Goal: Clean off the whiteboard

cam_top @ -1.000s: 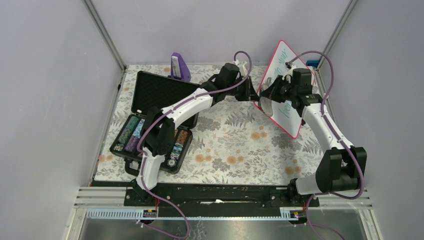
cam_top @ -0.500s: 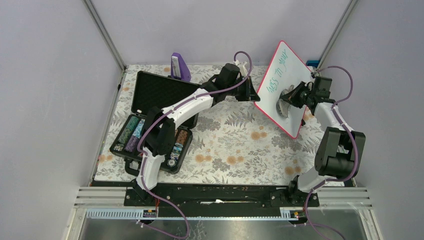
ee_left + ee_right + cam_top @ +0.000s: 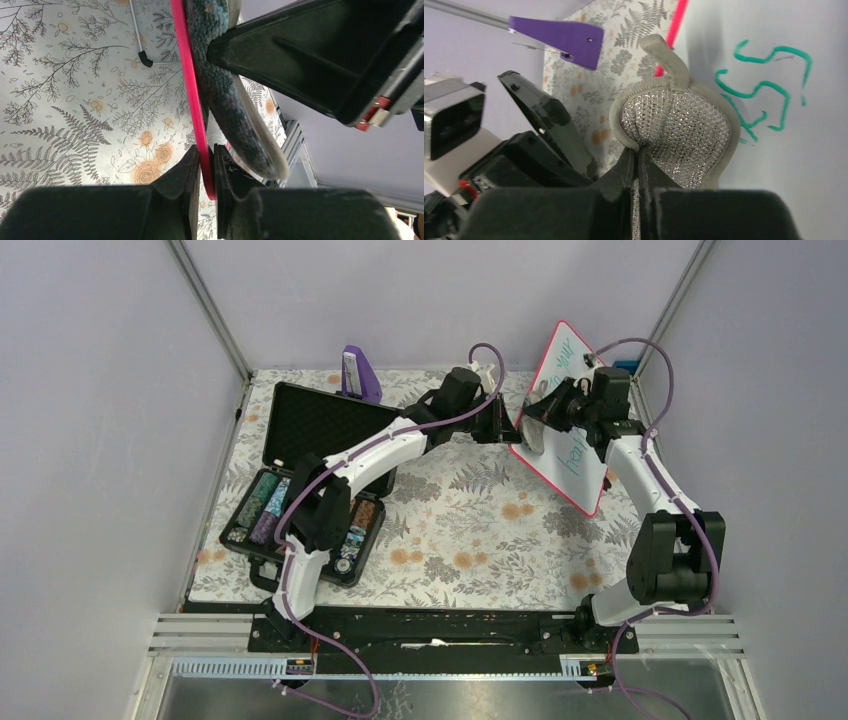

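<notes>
While it stood tilted up on one edge in the upper right of the top view, the whiteboard (image 3: pixel 578 462) showed a white face inside a thin red-pink rim, with green handwriting (image 3: pixel 769 85) scrawled across it. Its lower edge met the floral tablecloth (image 3: pixel 470 530).

At the board's left edge, the left gripper (image 3: pixel 512 432) pinched the rim. In the left wrist view its two black fingers (image 3: pixel 185 172) were nearly together, with only the pink rim (image 3: pixel 192 100) between them.

Against the board's face, close to that same edge, lay an eraser pad (image 3: pixel 679 130) with silver mesh on its back, a grey border and blue-grey pile on the side turned to the board. The right gripper (image 3: pixel 636 157) held the pad, fingers squeezed tight on a fold of the mesh.

Over in the left half of the top view sat an open black case (image 3: pixel 300 440), with a purple stand (image 3: pixel 357 375) behind it.
</notes>
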Robot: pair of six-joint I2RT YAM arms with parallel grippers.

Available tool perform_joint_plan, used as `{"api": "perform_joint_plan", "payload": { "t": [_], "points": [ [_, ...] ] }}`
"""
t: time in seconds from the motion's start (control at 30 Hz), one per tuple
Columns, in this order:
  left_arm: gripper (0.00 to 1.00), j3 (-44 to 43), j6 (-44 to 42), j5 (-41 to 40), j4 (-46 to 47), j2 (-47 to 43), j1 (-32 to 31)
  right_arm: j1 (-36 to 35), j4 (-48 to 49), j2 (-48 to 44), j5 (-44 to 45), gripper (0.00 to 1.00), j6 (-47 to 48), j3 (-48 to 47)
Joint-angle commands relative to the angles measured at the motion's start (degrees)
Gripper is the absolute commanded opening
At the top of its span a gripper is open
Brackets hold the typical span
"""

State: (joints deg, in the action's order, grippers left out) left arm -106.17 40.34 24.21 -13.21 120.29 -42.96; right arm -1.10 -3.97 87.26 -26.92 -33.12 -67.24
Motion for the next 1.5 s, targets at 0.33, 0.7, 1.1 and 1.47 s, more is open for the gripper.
{"api": "perform_joint_plan", "payload": {
  "t": [0.33, 0.7, 1.1, 1.47],
  "points": [
    [0.00, -1.2, -2.7, 2.0, 2.1, 0.5, -3.0, 11.5, -3.8, 7.3, -2.2, 0.00, 1.8, 2.0],
    [0.00, -1.0, -2.9, 2.1, 2.1, 0.6, -3.0, 6.5, -8.8, 4.2, 0.7, 0.00, 4.4, -2.8],
    [0.00, -0.9, -2.9, 2.3, 2.1, 0.7, -3.1, -0.4, -6.1, 6.8, 2.0, 0.00, 1.5, -13.4],
    [0.00, -0.4, -3.2, 1.8, 2.1, -0.5, -3.1, 10.6, -7.4, 13.0, 2.3, 0.00, 3.0, -5.5]
  ]
}}
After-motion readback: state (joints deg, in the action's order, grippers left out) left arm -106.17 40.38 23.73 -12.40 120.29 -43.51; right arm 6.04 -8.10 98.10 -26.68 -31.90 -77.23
